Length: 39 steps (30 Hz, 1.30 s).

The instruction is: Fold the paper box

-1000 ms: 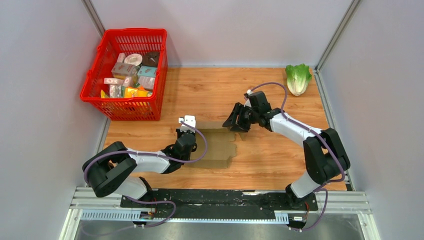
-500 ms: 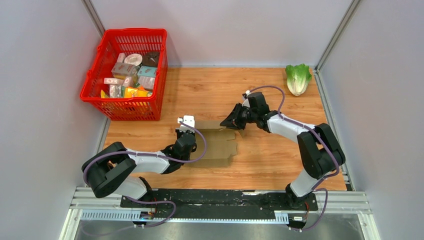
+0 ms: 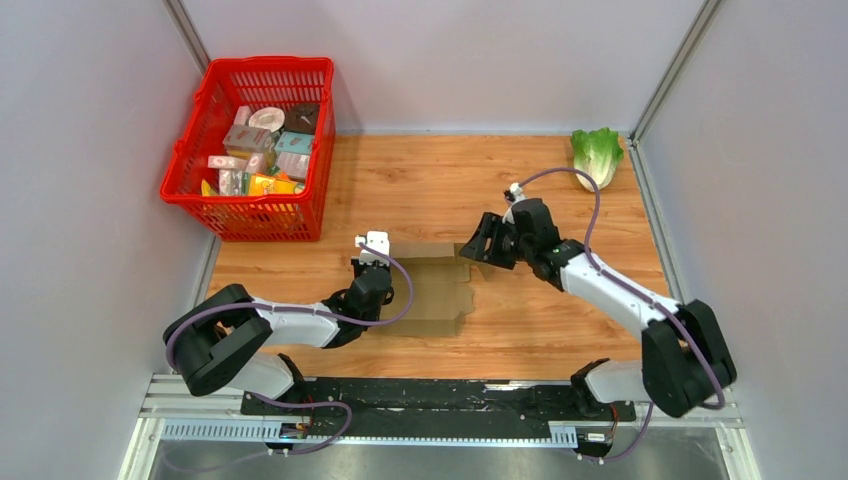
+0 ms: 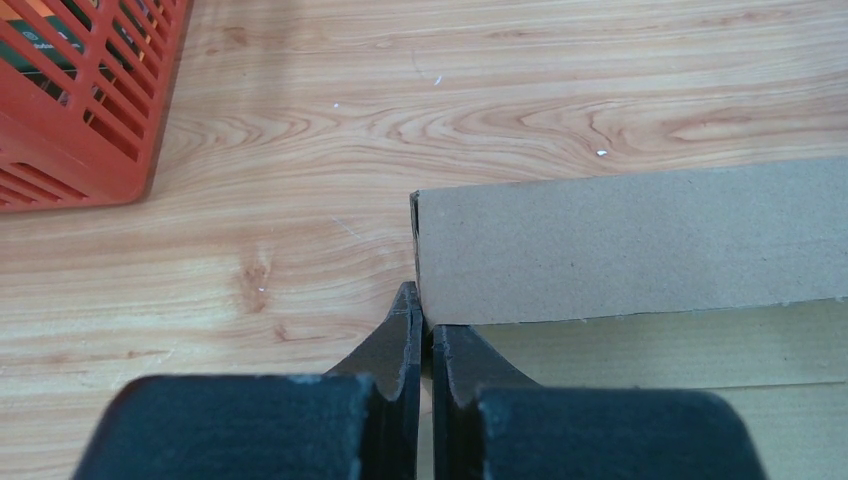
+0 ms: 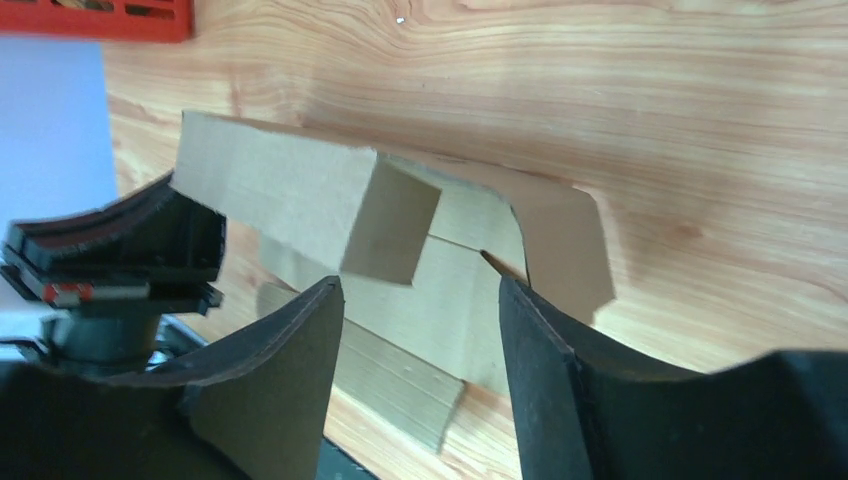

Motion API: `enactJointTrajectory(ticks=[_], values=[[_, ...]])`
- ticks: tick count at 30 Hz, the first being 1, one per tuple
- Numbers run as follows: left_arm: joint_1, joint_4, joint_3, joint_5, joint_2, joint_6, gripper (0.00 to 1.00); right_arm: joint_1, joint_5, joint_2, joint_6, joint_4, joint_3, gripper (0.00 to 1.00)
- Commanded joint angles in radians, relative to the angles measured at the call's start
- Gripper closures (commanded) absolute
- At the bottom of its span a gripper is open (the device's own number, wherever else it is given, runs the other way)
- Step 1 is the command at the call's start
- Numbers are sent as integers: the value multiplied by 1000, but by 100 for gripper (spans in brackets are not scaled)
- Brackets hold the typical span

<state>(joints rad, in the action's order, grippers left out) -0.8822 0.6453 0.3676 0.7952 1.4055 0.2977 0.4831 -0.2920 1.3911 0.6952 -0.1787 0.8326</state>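
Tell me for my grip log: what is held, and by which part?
Left gripper pinches the cardboard box at the left end of its raised flap; right gripper is open, holding nothing.

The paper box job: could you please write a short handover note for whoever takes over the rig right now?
Left tool: shut on the left end of the paper box's raised far flap.
Right tool: open, over the box's right end, gripping nothing.
Box: on the table, between the arms.
Done: far long flap stands upright.
To do: the rest of the sheet lies flat; fold the other flaps up and close the box.
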Motion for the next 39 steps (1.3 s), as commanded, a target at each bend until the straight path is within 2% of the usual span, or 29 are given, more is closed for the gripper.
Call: enactJointTrajectory(ticks=[1,6,7,11,14,16,30,37,39], values=[[-3,-32,10,4,-2,-17,100,49,186,-124,-144,-30,-90,42],[-3,-35,16,7,7,-23,100,127,227,-72,-164,4,-76,61],[-3,-36,17,4,6,-26,100,140,246,-43,-169,1,-66,70],[-8,-45,10,-2,-13,-16,100,163,387,51,-175,-50,8,89],[-12,-62,4,-2,-26,0,100,163,415,109,-172,-50,20,98],[-14,-62,-1,4,-30,1,100,169,424,131,-169,-45,20,100],[-17,-84,7,9,-40,12,100,258,518,249,-175,2,46,100],[-17,-95,-1,-1,-51,27,100,259,439,155,-161,114,-26,100],[-18,-95,-4,4,-50,29,100,259,458,123,-145,105,-21,100]])
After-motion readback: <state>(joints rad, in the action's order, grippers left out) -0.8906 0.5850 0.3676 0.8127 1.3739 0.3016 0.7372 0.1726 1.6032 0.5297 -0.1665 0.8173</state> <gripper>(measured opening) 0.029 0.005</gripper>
